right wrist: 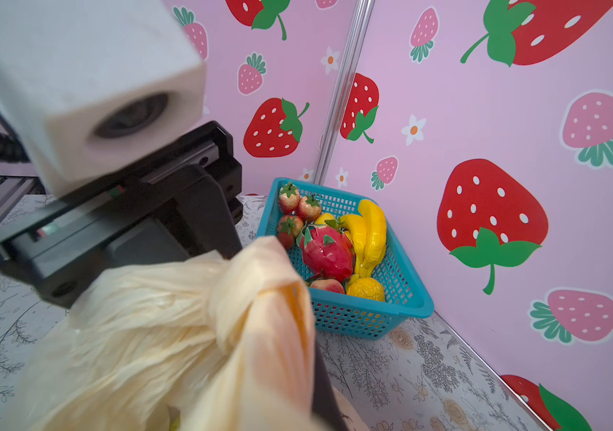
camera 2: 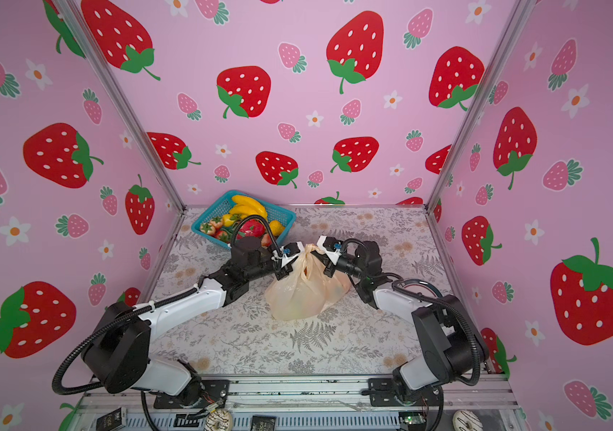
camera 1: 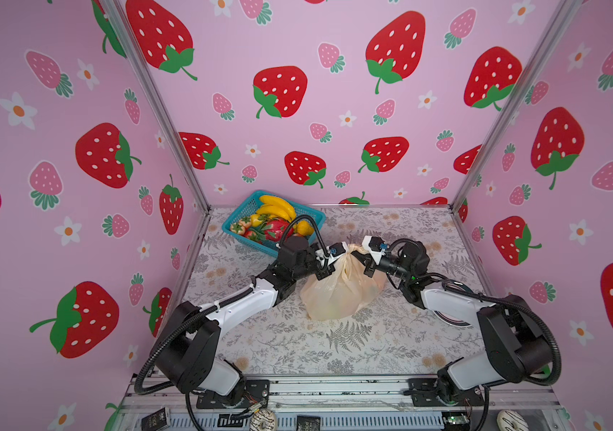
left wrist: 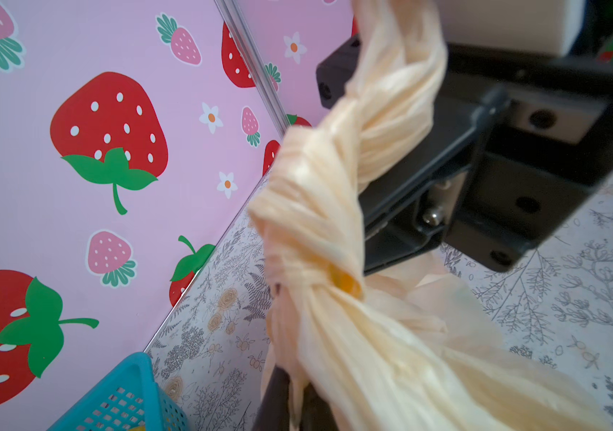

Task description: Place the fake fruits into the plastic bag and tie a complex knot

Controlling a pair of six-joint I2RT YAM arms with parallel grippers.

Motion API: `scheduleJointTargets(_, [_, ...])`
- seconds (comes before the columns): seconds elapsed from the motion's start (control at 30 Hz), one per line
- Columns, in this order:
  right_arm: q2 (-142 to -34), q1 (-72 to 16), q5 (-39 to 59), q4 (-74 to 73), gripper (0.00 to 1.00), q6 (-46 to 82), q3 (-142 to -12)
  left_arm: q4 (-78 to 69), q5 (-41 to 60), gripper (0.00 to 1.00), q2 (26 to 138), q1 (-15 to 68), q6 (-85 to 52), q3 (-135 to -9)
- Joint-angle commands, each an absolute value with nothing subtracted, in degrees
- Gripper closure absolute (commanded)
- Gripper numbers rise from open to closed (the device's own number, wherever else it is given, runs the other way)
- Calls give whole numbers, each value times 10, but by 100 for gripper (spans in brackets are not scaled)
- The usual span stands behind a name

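Observation:
The peach plastic bag stands mid-table with pale shapes faintly showing through it. Its handles are twisted into a knot at the top. My left gripper is shut on one handle end left of the knot. Shut on the other end, my right gripper is mostly covered by plastic in its wrist view. Fake fruits lie in the basket: bananas, a dragon fruit and strawberries.
The teal mesh basket sits in the back left corner, close behind the left arm. A dark-rimmed round disc lies under the right arm. Two doughnuts lie at the front rail. Pink walls enclose three sides.

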State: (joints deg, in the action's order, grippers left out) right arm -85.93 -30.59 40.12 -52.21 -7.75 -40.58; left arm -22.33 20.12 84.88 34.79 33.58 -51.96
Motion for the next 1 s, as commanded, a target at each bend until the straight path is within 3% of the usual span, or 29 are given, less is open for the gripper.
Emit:
scheduleJointTargets(0.0, [-860, -304, 416, -522, 100, -83, -424, -239, 211, 99, 838, 351, 366, -517])
scheduleJointTargets(0.4, [-843, -304, 350, -476, 99, -118, -425, -217, 180, 100, 804, 349, 370, -503])
scheduleJointTargets(0.97, [-800, -302, 306, -411, 56, -138, -419, -195, 161, 100, 797, 321, 373, -494])
